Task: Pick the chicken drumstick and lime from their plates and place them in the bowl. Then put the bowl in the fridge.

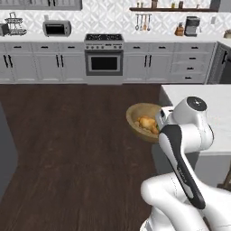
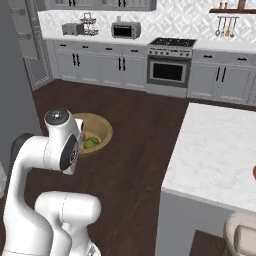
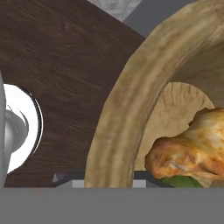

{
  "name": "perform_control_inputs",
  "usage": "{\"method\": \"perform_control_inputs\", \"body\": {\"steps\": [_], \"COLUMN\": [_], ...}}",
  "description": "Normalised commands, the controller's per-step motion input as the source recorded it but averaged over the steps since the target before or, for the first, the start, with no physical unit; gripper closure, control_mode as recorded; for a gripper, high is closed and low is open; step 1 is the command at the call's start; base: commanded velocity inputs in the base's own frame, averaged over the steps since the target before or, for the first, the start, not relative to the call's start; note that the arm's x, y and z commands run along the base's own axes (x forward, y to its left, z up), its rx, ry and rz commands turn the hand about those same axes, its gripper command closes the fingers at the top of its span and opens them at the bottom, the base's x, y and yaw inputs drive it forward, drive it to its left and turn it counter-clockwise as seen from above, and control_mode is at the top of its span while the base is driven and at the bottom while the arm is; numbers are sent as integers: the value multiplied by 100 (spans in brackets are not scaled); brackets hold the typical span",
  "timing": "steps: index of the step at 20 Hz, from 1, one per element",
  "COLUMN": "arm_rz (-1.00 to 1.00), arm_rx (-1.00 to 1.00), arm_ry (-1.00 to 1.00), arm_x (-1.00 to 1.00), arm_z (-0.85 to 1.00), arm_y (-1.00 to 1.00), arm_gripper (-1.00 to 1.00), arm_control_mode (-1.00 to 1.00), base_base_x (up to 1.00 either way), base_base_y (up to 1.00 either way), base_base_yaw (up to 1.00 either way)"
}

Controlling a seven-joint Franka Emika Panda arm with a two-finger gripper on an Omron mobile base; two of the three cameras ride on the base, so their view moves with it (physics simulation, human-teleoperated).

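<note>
The light-brown wooden bowl (image 1: 135, 118) hangs in the air above the dark floor, just left of the island counter; it shows also in the right base view (image 2: 103, 129). Inside it lie the golden-brown chicken drumstick (image 1: 146, 122) and the green lime (image 2: 90, 143). In the hand view the thick bowl rim (image 3: 118, 122) runs up the middle, with the drumstick (image 3: 192, 148) inside and a bit of lime (image 3: 181, 181) under it. My gripper (image 3: 109, 180) is shut on that rim; my own arm hides it in both base views. The grey fridge (image 2: 12, 90) stands at the left.
The white marble island counter (image 2: 215, 150) lies to the right, with a red sliver of a plate (image 2: 254, 172) at its edge. A stove (image 1: 103, 54) and grey cabinets line the back wall. Dark wooden floor (image 1: 67, 149) stretches between me and them.
</note>
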Motion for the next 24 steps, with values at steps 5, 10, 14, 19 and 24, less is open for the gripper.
{"method": "perform_control_inputs", "body": {"steps": [5, 10, 14, 19, 24], "arm_rz": [0, 0, 0, 0, 0], "arm_rx": [0, 0, 0, 0, 0], "arm_ry": [0, 0, 0, 0, 0], "arm_x": [0, 0, 0, 0, 0], "arm_z": [0, 0, 0, 0, 0], "arm_y": [0, 0, 0, 0, 0], "arm_gripper": [100, 100, 100, 100, 100], "arm_control_mode": [100, 100, 100, 100, 100], "base_base_x": [86, 93, 89, 98, 100], "base_base_y": [100, 100, 81, 72, 3], "base_base_yaw": [0, -18, -23, -17, 14]}}
